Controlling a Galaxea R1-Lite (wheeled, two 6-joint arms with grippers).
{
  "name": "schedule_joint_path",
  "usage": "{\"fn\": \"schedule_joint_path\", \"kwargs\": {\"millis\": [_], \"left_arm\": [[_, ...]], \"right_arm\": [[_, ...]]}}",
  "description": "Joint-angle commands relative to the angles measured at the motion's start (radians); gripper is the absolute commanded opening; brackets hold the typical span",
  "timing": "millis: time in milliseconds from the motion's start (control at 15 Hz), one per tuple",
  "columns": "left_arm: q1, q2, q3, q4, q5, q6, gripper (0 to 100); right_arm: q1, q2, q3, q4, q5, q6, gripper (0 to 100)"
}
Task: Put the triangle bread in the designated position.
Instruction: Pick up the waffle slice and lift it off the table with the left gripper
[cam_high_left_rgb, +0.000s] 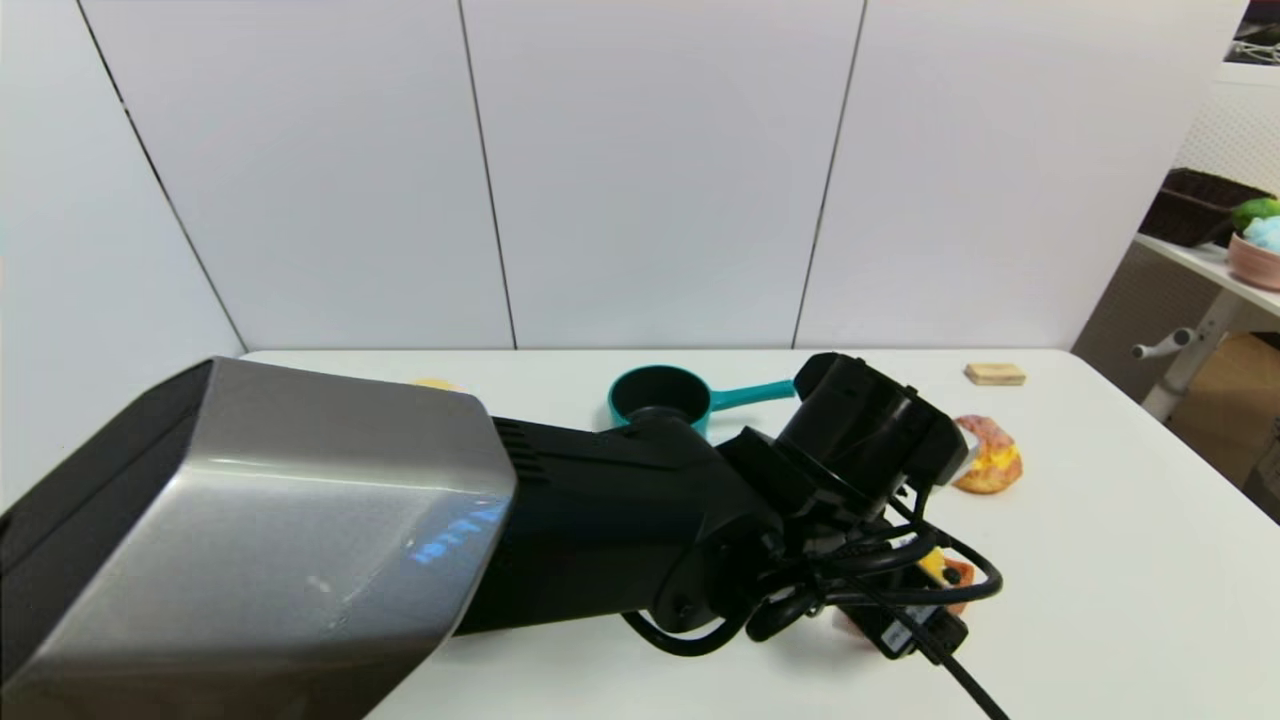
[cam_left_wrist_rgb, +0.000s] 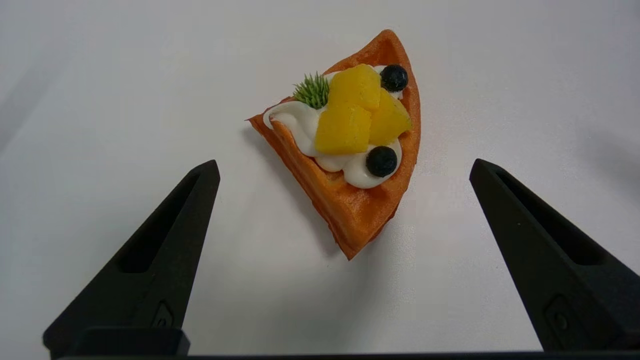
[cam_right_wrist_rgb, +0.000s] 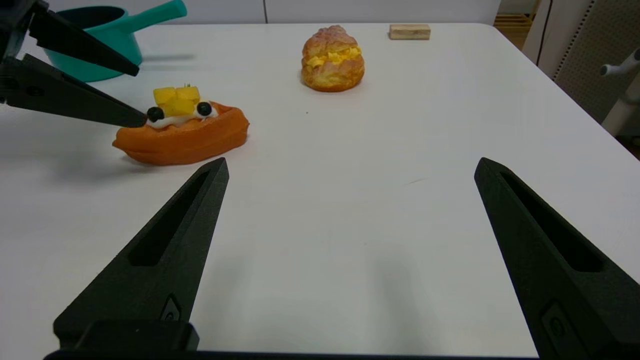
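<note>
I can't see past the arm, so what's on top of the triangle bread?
The triangle bread carries white cream, yellow fruit, two dark berries and a green sprig. The open left pincer hovers over it.

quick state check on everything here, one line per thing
triangle bread: flat on the table, toppings up, not gripped
left gripper: jaws open, above the bread, one on each side
right gripper: jaws open, holding nothing, low over bare table
cream bun: upright on the table, untouched
teal pot: upright, nothing visible inside
wooden block: lying flat near the far edge
</note>
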Motion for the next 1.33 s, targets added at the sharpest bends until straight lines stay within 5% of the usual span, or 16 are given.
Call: {"fn": "schedule_joint_path", "kwargs": {"millis": [67, 600, 667, 1333], "left_arm": [[-0.001, 0.084, -0.074, 0.001, 0.001, -0.001, 100], [-0.007, 0.182, -0.148, 0.003, -0.001, 0.003, 100], [-0.007, 0.184, -0.146, 0.003, -0.001, 0.003, 0], [0.022, 0.037, -0.179, 0.004, -0.001, -0.017, 0]], "right_arm": [[0.000, 0.001, 0.000, 0.000, 0.000, 0.000, 100], [0.000, 0.001, 0.000, 0.000, 0.000, 0.000, 100], [0.000, 0.001, 0.000, 0.001, 0.000, 0.000, 100], [0.000, 0.001, 0.000, 0.001, 0.000, 0.000, 100]]}}
